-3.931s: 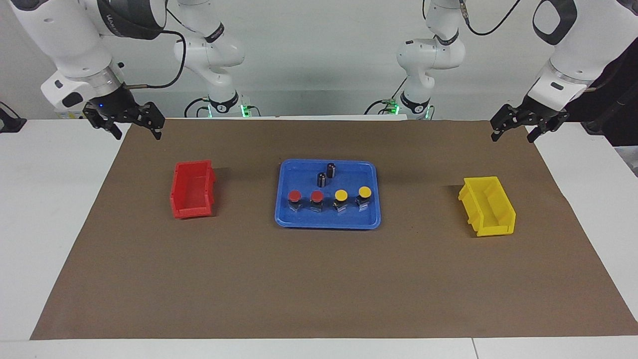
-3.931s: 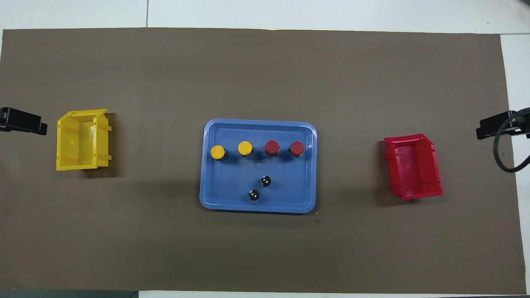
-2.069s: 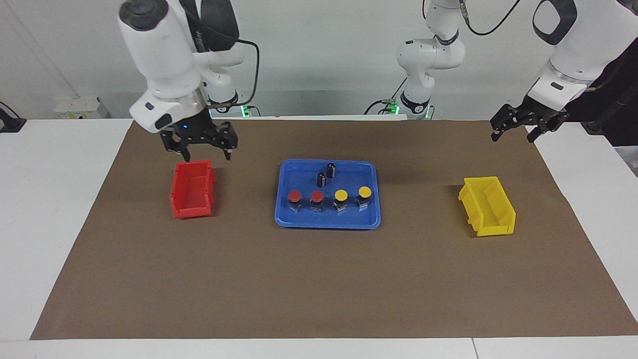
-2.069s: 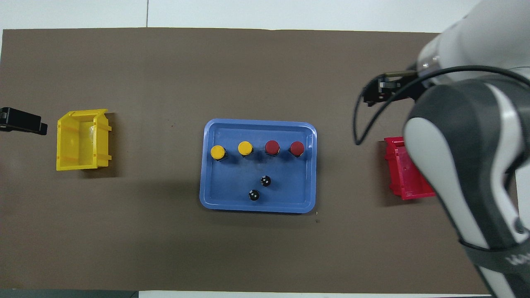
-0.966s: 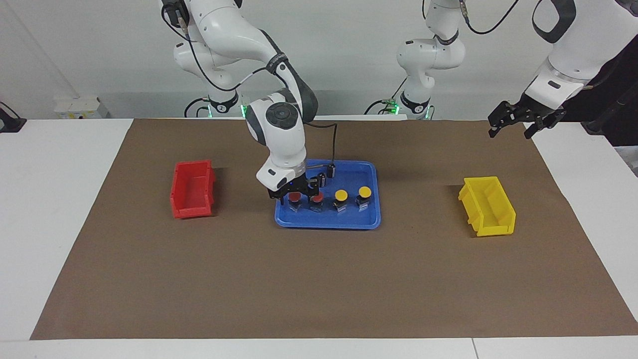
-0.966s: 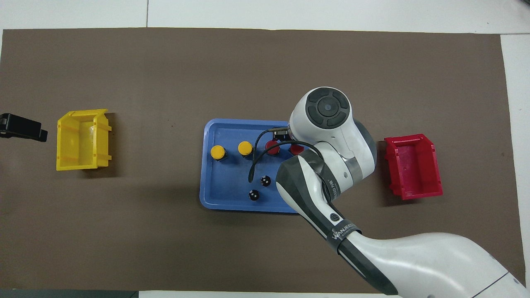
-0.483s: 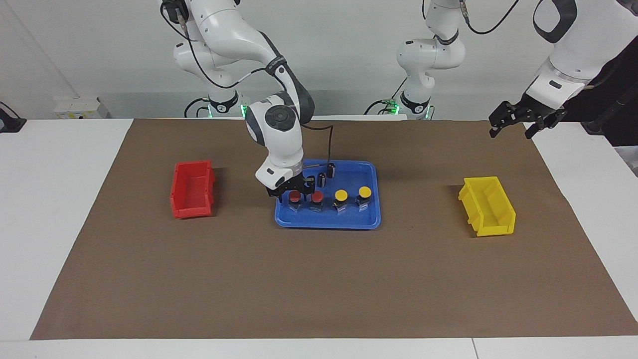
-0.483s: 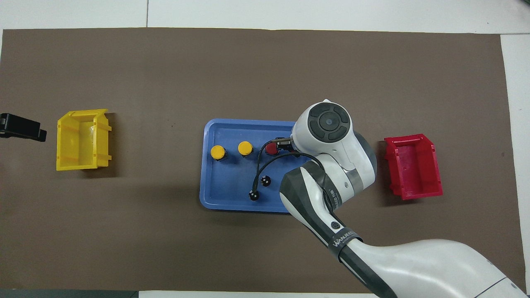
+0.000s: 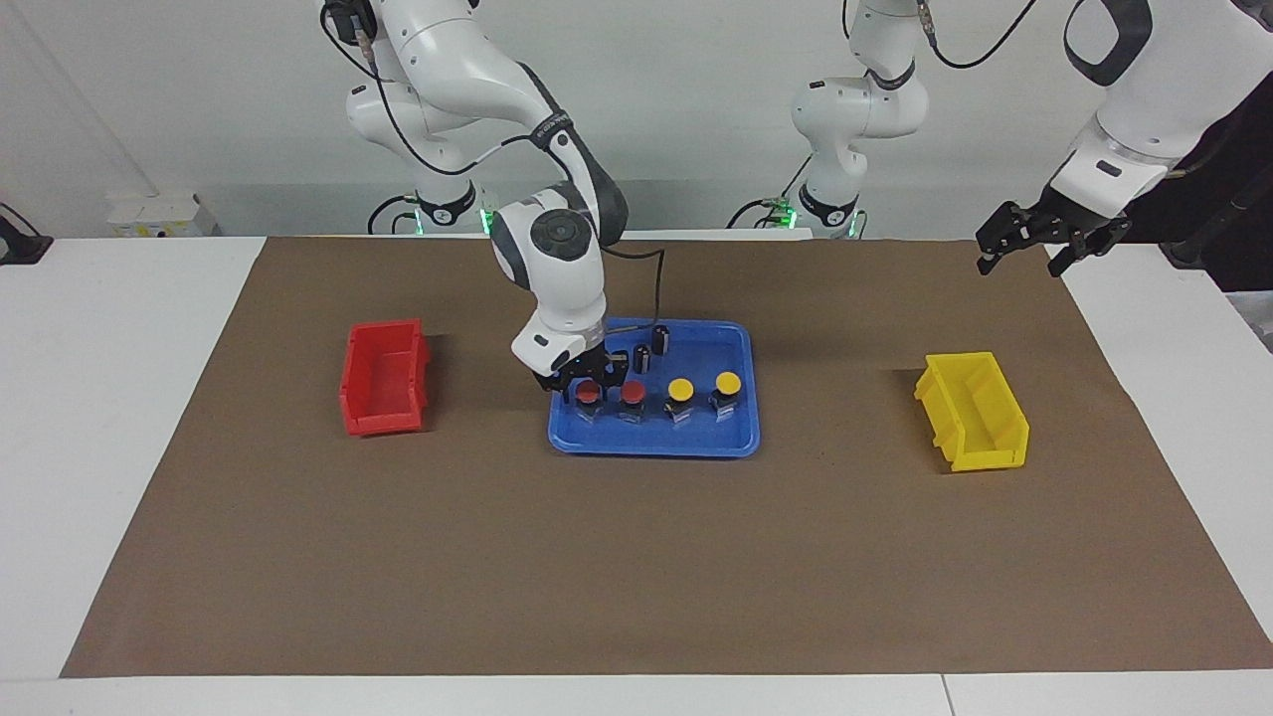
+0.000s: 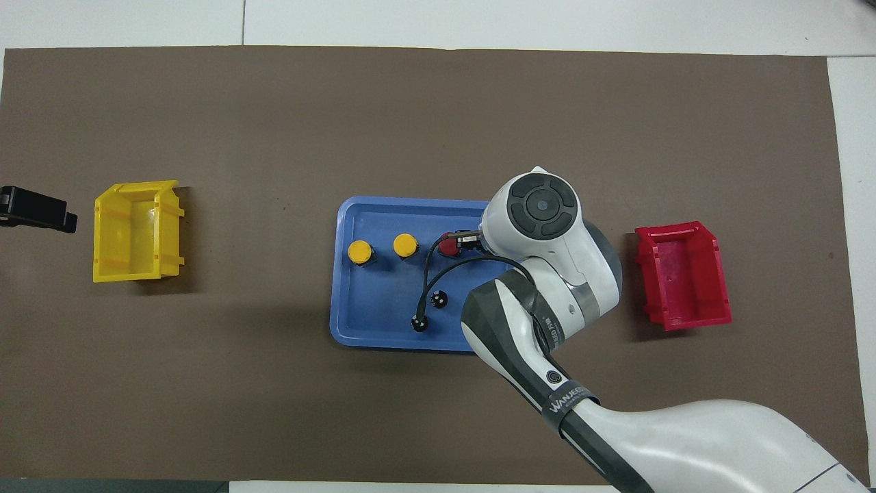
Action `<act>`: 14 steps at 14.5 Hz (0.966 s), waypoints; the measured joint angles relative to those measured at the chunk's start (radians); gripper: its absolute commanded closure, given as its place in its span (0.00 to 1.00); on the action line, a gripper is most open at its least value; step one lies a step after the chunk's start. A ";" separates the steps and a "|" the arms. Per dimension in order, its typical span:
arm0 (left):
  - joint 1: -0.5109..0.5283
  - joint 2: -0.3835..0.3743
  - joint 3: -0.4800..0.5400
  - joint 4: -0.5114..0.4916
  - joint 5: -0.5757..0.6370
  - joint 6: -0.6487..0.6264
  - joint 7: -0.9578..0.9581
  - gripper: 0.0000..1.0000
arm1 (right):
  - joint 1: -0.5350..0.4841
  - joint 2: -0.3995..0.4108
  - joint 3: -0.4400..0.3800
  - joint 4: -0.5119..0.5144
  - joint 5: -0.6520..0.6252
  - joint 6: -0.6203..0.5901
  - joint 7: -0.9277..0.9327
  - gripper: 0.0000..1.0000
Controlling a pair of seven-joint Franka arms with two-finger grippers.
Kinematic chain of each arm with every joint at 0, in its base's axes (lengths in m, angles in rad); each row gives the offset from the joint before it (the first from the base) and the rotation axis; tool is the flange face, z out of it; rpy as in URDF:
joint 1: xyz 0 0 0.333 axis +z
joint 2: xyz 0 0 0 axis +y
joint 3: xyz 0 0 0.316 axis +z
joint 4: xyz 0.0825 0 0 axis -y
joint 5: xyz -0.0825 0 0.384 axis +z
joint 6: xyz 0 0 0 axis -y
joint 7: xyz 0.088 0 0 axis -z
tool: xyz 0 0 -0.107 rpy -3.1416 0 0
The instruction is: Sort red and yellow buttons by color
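Four buttons stand in a row in the blue tray (image 9: 651, 444): two red buttons (image 9: 589, 395) (image 9: 633, 393) toward the right arm's end and two yellow buttons (image 9: 680, 389) (image 9: 728, 383) toward the left arm's end. My right gripper (image 9: 590, 390) is down in the tray, closing, with a finger on each side of the red button nearest the red bin. In the overhead view the right arm hides that button; the other red button (image 10: 448, 244) and both yellow buttons (image 10: 360, 252) (image 10: 405, 244) show. My left gripper (image 9: 1024, 251) waits open, raised over the mat's edge.
Two plain dark cylinders (image 9: 641, 358) (image 9: 661, 338) stand in the tray nearer to the robots than the buttons. A red bin (image 9: 383, 378) sits at the right arm's end of the brown mat, a yellow bin (image 9: 973, 410) at the left arm's end.
My right arm swung from the mat's edge, past the red bin, to the tray and lowered its open gripper around the end red button. The left arm barely moved.
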 measured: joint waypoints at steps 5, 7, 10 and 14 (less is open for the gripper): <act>-0.190 0.005 -0.024 -0.092 -0.001 0.195 -0.319 0.12 | -0.132 -0.091 -0.009 0.199 -0.002 -0.368 -0.202 0.73; -0.319 0.032 -0.033 -0.167 0.000 0.317 -0.493 0.16 | -0.249 -0.180 -0.011 0.146 -0.001 -0.425 -0.359 0.73; -0.441 0.124 -0.037 -0.226 -0.001 0.433 -0.632 0.21 | -0.384 -0.318 -0.013 -0.025 0.006 -0.408 -0.541 0.73; -0.475 0.210 -0.037 -0.278 -0.018 0.552 -0.659 0.22 | -0.483 -0.432 -0.014 -0.254 0.041 -0.245 -0.726 0.72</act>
